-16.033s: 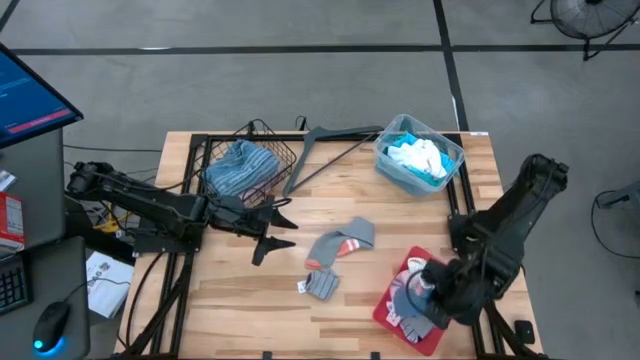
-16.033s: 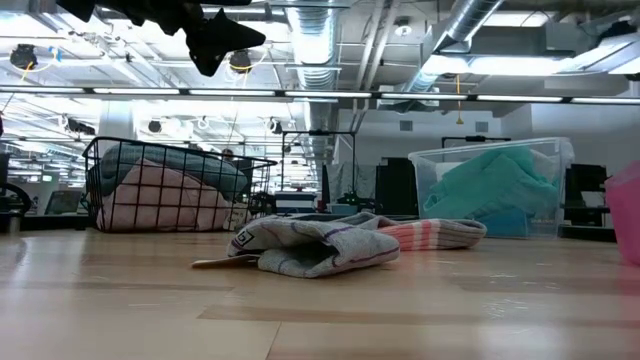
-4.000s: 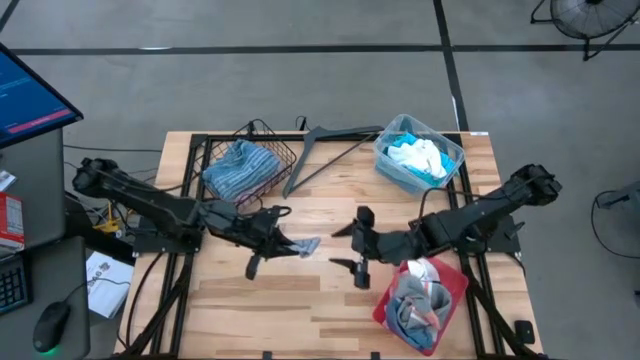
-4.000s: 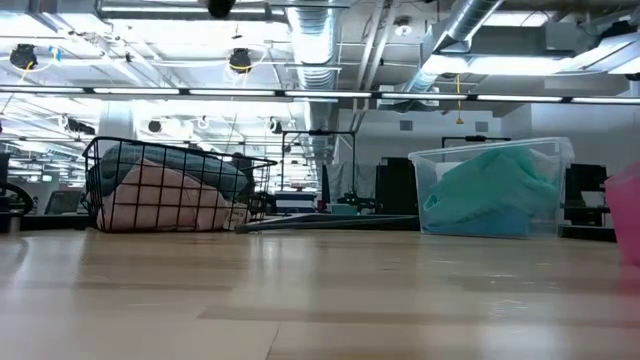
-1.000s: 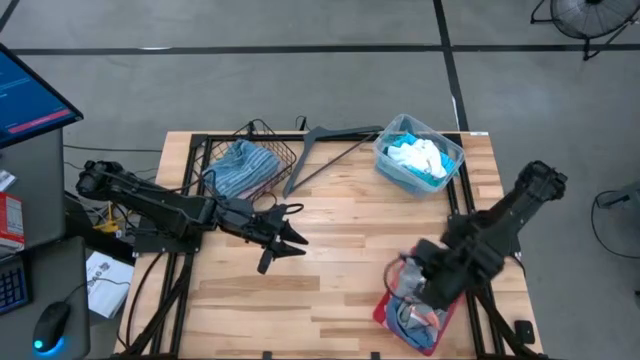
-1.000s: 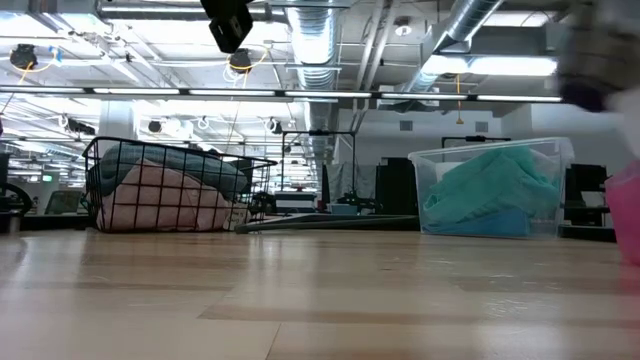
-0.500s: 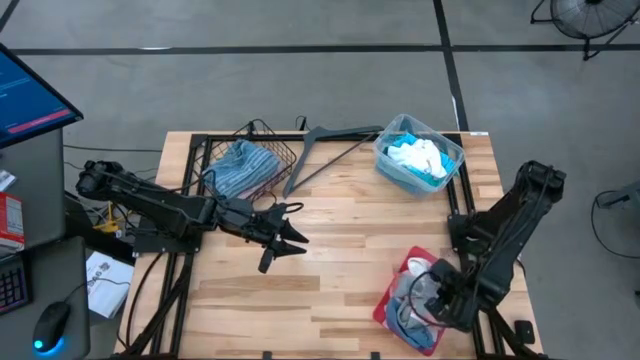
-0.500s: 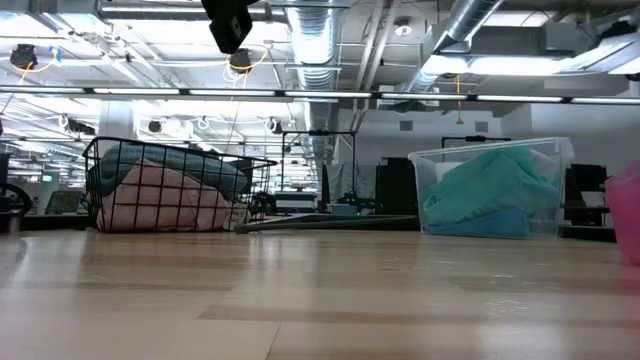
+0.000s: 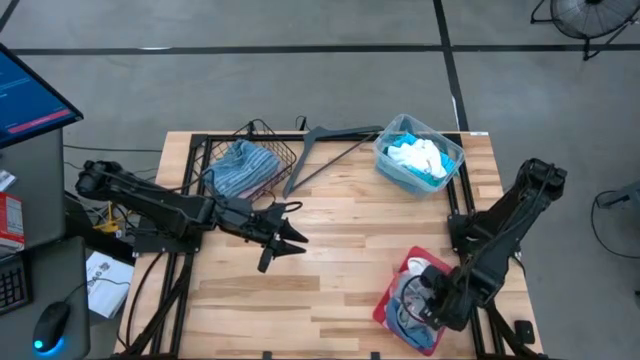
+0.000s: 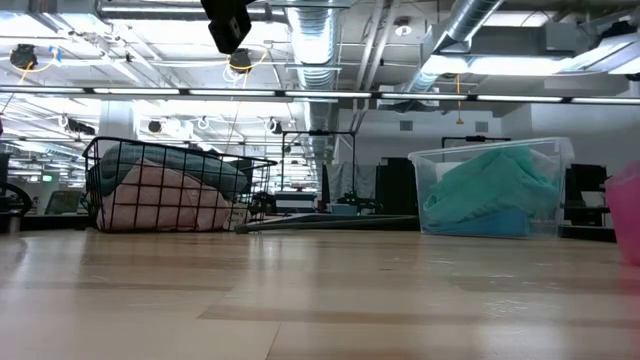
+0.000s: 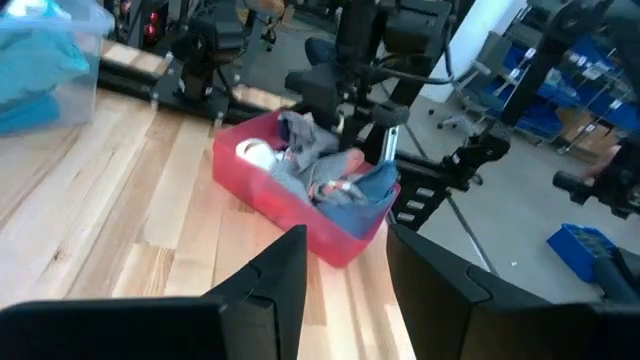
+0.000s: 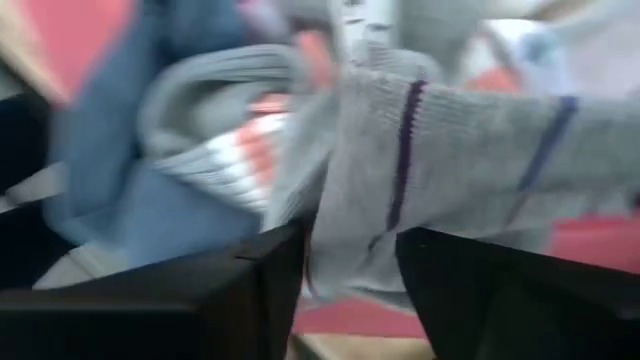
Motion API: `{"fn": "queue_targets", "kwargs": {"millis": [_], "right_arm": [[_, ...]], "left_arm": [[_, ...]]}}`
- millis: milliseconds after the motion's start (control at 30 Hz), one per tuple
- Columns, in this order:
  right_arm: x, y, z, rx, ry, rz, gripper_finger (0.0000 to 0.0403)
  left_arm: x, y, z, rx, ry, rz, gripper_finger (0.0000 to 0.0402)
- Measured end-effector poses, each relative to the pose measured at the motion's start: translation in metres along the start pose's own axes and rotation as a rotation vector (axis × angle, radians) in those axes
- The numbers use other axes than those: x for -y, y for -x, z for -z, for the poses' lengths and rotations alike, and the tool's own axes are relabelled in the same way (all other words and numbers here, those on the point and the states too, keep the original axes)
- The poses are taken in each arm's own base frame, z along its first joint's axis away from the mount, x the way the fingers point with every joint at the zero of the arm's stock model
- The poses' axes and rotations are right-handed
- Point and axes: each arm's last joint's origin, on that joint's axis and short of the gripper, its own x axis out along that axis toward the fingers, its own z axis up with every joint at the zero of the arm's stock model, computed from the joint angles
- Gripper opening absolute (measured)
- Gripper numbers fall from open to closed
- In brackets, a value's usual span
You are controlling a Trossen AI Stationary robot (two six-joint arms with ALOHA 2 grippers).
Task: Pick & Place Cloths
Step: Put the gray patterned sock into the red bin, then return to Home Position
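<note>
Right wrist view: right gripper, fingers parted, over grey socks in red tray, near right of the tabletop. Left gripper, fingers apart and empty, hovers mid-tabletop. No cloths lie loose; sorting appears nearly complete.

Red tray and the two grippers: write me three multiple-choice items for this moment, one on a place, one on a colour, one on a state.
1. Where is the right gripper?
A. over the red tray
B. over the wire basket
C. beside the hanger

2. What colour are the stripes on the grey sock between its fingers?
A. green
B. purple
C. yellow

3. What does the left gripper hold?
A. a sock
B. a hanger
C. nothing

Key: 1 A, the high view shows it above the tray's cloths; 2 B, right wrist view; 3 C, left wrist view shows an empty gap.
</note>
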Motion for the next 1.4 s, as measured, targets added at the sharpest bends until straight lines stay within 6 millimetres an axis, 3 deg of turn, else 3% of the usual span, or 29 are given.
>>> {"fn": "queue_targets", "kwargs": {"millis": [200, 400, 533, 700, 833, 967, 1100, 1167, 1300, 1400], "right_arm": [[-0.005, 0.02, -0.005, -0.025, -0.014, -0.172, 0.0207], [0.0, 0.044, -0.007, -0.005, -0.013, -0.295, 0.0222], [-0.001, 0.063, -0.018, 0.21, 0.025, -0.448, 0.0218], [-0.005, 0.094, -0.039, 0.679, 0.174, -0.58, 0.0205], [-0.003, 0.124, -0.06, 1.005, 0.294, -0.562, 0.0184], [0.004, 0.151, -0.081, 1.228, 0.403, -0.49, 0.0133], [0.016, 0.174, -0.095, 1.419, 0.547, -0.346, 0.0048], [0.027, 0.187, -0.099, 1.482, 0.62, -0.318, 0.0013], [0.054, 0.21, -0.1, 1.552, 0.727, -0.44, 0.0012], [0.072, 0.211, -0.099, 1.572, 0.762, -0.503, 0.0003]], "left_arm": [[0.004, 0.011, -0.01, 0.05, 0.004, 0.031, 0.0125], [0.012, 0.037, -0.028, 0.145, 0.005, 0.072, 0.0125], [0.018, 0.065, -0.043, 0.244, 0.005, 0.114, 0.0119], [0.023, 0.104, -0.059, 0.373, -0.029, 0.15, 0.0069], [0.017, 0.134, -0.063, 0.445, -0.091, 0.03, 0.0009], [0.007, 0.156, -0.059, 0.46, -0.123, -0.237, 0.0002], [0.001, 0.179, -0.052, 0.455, -0.146, -0.384, 0.0], [0.002, 0.192, -0.05, 0.478, -0.149, -0.37, 0.0], [0.006, 0.219, -0.048, 0.524, -0.18, -0.21, 0.0], [0.009, 0.232, -0.045, 0.538, -0.203, -0.087, 0.0]]}}
